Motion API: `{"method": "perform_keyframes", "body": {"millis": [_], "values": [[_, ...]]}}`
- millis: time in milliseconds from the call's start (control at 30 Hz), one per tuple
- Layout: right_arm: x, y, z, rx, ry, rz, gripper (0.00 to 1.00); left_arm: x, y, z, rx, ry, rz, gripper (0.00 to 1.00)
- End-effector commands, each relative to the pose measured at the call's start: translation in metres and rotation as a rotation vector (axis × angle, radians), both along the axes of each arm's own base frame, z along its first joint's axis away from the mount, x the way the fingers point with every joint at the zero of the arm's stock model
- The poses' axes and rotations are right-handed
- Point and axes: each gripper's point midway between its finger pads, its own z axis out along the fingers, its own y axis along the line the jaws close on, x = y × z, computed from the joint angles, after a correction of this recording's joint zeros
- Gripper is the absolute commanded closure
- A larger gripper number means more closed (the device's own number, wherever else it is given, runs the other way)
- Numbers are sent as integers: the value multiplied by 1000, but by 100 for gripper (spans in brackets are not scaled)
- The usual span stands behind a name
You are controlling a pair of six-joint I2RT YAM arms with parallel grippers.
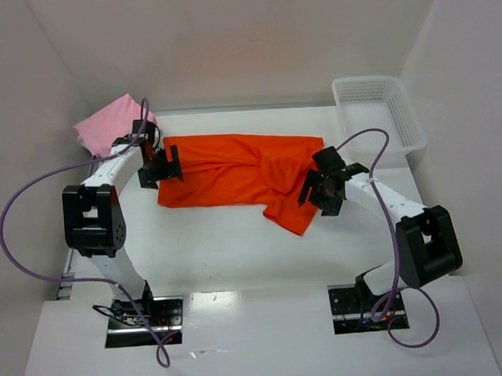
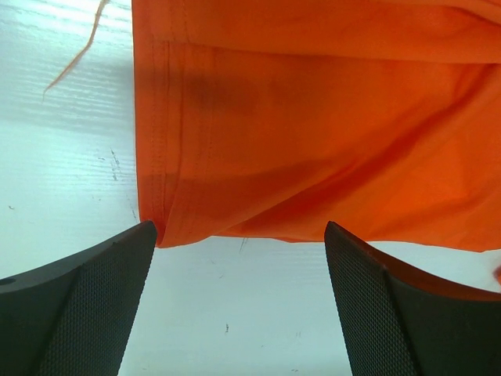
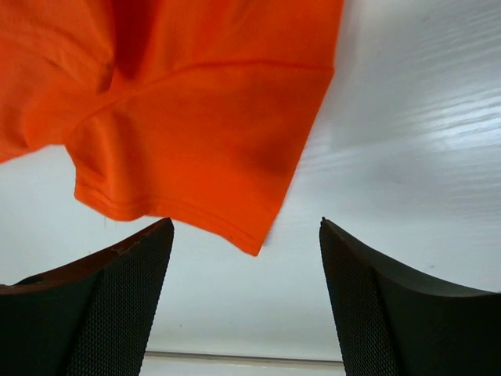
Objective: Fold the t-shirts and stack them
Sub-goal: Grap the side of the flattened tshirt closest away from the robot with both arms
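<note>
The orange shirt (image 1: 233, 168) lies spread left of the basket (image 1: 381, 107), the pink shirt (image 1: 111, 123) bunched farther left. My right pincer (image 1: 322, 189), at the orange shirt's basket end, and my left pincer (image 1: 163, 168), at its far end, both stand apart, empty.

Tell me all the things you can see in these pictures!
orange t-shirt: one, bright orange, lying across the middle of the table
pink t-shirt: one, light pink, far left corner
basket: one, white mesh, far right corner
thread: one, orange, loose beside the orange t-shirt's hem
table: one, white, under everything
cables: two, purple, looping beside the arms
arms: two, white and black, bases at the near edge
left claw: one, black, open, at the orange t-shirt's left edge
right claw: one, black, open, by its sleeve
</note>
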Motion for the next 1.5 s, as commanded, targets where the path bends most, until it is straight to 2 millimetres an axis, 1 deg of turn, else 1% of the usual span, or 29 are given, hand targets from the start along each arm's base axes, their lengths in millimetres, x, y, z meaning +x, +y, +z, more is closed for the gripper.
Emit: {"method": "perform_keyframes", "body": {"millis": [0, 33, 67, 167, 300, 433, 500, 533, 633, 667, 800, 833, 867, 900, 933, 967, 1033, 1067, 1100, 1133, 1167, 1200, 1233, 1300, 1333, 1367, 1400, 1433, 1467], "values": [[-15, 12, 1, 14, 15, -1, 20, 0, -5, 11, -26, -34, 13, 5], [-20, 18, -8, 9, 39, 10, 21, 2, -2, 7, -13, -33, 19, 5], [-21, 17, -13, 5, 49, 10, 22, -1, -2, 4, -13, -23, 19, 5], [-23, 25, -23, -1, 57, 17, 22, -4, 3, -4, 15, -4, 31, 6], [-18, 18, -31, -50, 54, -1, 22, -3, 8, -4, 39, -3, 52, 7], [-20, 17, -38, -57, 69, 0, 27, -1, 9, -1, 47, -13, 56, 7], [-15, 17, -43, -64, 63, -4, 31, -1, 9, -1, 47, -13, 56, 7], [-18, 16, -45, -67, 71, -4, 32, 0, 10, 1, 51, -14, 46, 7], [-15, 17, -51, -68, 72, -4, 38, 0, 14, 1, 72, -14, 55, 7], [-19, 16, -56, -76, 89, -3, 39, -3, 14, 0, 72, -4, 55, 7], [-20, 15, -59, -81, 100, -3, 42, 2, 16, -2, 85, -4, 50, 7], [-21, 15, -62, -86, 110, -3, 45, 2, 16, -5, 85, 6, 50, 7], [-22, 14, -64, -89, 118, -3, 46, 5, 16, -3, 85, -3, 50, 7], [-22, 14, -64, -89, 118, -3, 49, 2, 16, -7, 85, 16, 49, 7], [-17, 17, -61, -81, 100, -3, 52, 2, 16, -7, 85, 16, 49, 7], [-18, 16, -64, -86, 110, -3, 59, 2, 16, -7, 85, 16, 49, 7], [-15, 17, -64, -86, 110, -3, 64, 2, 16, -7, 89, 15, 41, 7], [-16, 17, -67, -89, 118, -3, 70, 2, 16, -7, 89, 15, 41, 7], [-18, 16, -70, -95, 129, -3, 74, 2, 16, -7, 89, 15, 41, 7], [-14, 18, -67, -90, 120, -3, 76, 2, 16, -7, 89, 15, 41, 7], [-18, 16, -71, -101, 143, -2, 79, 2, 16, -10, 89, 24, 40, 7], [-16, 16, -72, -110, 141, -5, 83, 2, 16, -10, 89, 24, 40, 7], [-16, 15, -72, -110, 141, -5, 84, -1, 16, -13, 90, 34, 40, 7], [-15, 14, -72, -118, 138, -8, 89, 1, 16, -12, 89, 25, 40, 7], [-18, 13, -72, -123, 150, -8, 91, -2, 16, -15, 90, 34, 40, 7], [-14, 12, -70, -133, 136, -13, 92, -2, 16, -15, 90, 34, 40, 7], [-17, 10, -71, -139, 148, -12, 94, -5, 16, -18, 87, 45, 48, 7], [-16, 8, -65, -147, 132, -17, 95, -3, 14, -18, 76, 36, 44, 7], [-14, 7, -63, -149, 120, -31, 95, -2, 17, -18, 76, 36, 53, 7]]}}
